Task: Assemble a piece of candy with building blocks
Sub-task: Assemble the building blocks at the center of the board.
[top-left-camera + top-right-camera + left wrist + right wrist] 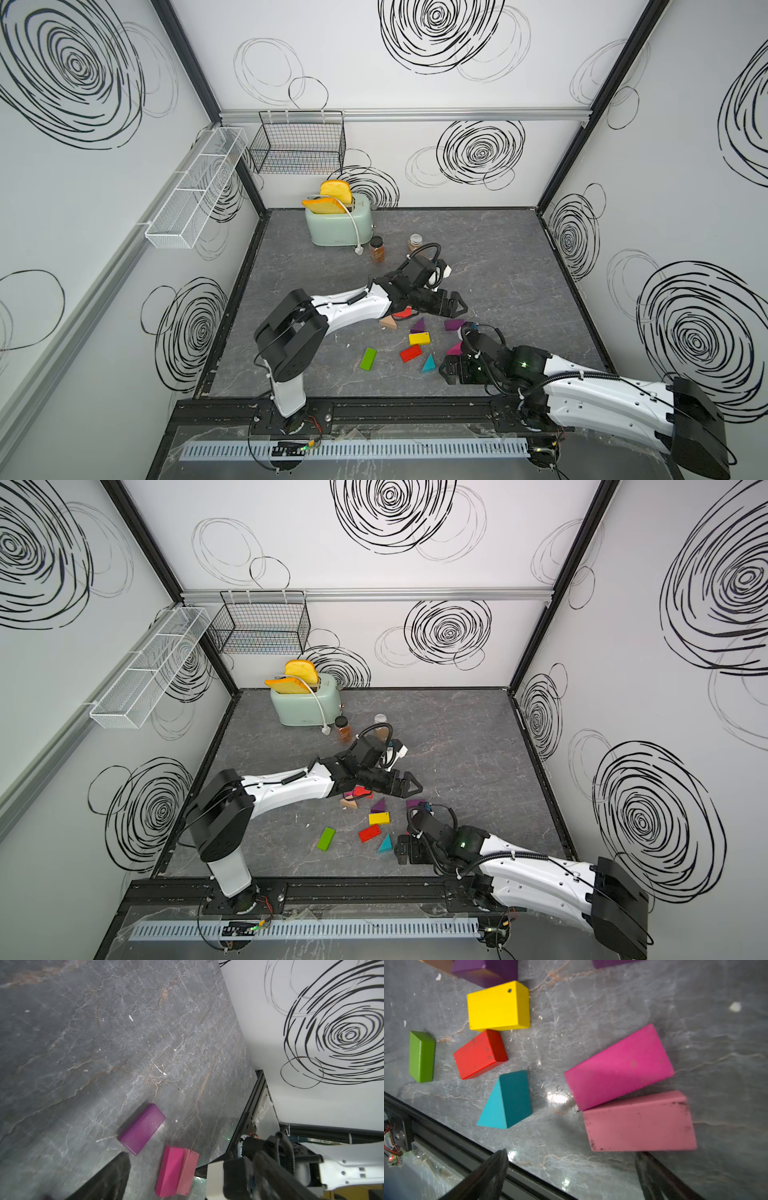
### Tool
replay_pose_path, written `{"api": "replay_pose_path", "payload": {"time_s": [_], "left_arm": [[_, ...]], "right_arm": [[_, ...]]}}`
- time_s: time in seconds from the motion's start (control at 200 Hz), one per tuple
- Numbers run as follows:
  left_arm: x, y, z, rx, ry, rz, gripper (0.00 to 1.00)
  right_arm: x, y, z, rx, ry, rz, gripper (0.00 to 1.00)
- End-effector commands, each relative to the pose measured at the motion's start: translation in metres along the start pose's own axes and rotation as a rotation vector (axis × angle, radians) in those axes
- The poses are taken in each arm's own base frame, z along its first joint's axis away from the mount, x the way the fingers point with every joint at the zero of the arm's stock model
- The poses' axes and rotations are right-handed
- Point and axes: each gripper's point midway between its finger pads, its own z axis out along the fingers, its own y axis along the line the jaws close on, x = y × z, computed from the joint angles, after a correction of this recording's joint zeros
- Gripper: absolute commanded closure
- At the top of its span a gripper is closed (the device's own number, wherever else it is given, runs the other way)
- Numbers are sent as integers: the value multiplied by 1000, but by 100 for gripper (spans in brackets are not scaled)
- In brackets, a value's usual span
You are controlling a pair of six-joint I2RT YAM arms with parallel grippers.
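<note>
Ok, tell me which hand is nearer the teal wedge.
Right. The right hand is open just beside the teal wedge, on its right; the left hand is open farther back, beyond the yellow brick.

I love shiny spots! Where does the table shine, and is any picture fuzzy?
Right wrist view: a bright white shine on the table between the teal wedge and the magenta block; the pink block has smeared edges. Left wrist view: the purple block looks a little fuzzy. Both top views: even light, no bright spot on the table.
</note>
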Motion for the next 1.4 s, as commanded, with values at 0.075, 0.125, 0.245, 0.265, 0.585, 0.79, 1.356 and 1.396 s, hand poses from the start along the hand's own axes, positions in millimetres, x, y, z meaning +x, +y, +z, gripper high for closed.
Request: {"api": "replay_pose_path", "payload": {"time_s": [0.075, 0.125, 0.245, 0.265, 0.585, 0.79, 1.356, 1.396], "left_arm": [[-3, 11, 34, -19, 53, 26, 3], [-1, 18, 41, -35, 66, 23, 3], [5, 31, 54, -56, 96, 9, 4], [7, 32, 56, -57, 101, 8, 4], [26, 48, 72, -73, 166, -9, 6], [36, 50, 72, -70, 183, -18, 8], [44, 47, 78, -36, 215, -32, 13], [43, 46, 78, -31, 215, -32, 13]], "right_arm": [[-9, 10, 8, -58, -4, -13, 1], [-11, 10, 9, -65, -7, -15, 1], [-14, 6, 12, -81, -14, -10, 1], [-14, 5, 13, -83, -15, -11, 1], [-30, 3, 14, -125, -56, -9, 1], [-31, 2, 17, -143, -66, 0, 1], [-59, 1, 18, -163, -158, 46, 1], [-62, 0, 18, -159, -167, 49, 1]]}}
